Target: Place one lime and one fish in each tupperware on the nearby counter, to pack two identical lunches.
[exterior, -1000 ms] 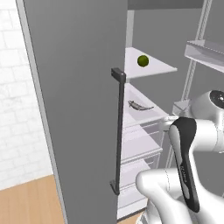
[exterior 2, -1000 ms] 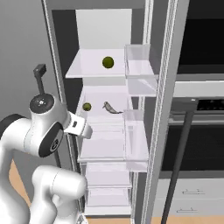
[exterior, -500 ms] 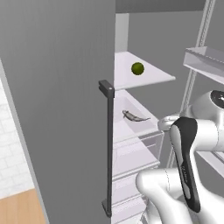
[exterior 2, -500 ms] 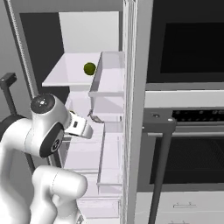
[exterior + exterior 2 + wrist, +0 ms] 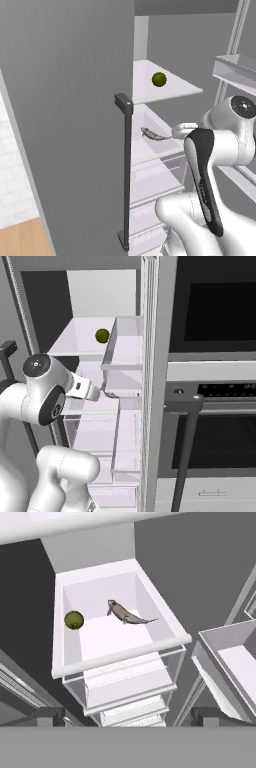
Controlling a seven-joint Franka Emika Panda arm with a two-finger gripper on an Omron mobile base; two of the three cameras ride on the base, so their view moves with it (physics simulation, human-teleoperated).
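Fridge door (image 5: 75, 125) open, arm reaching inside. Fingers (image 5: 127, 717) spread wide, nothing held, hanging above middle shelf (image 5: 115, 642). On that shelf: fish (image 5: 125, 614) lying mid-shelf, lime (image 5: 74, 620) near its left wall, the two apart. Second lime (image 5: 159, 79) sits alone on upper shelf (image 5: 175, 90). Fish (image 5: 152, 134) also seen from left base, just beyond wrist. Oven (image 5: 215, 406) stands right of fridge.

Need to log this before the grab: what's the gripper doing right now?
Gripper: open, holding nothing, above the fridge shelf with a fish and a lime.
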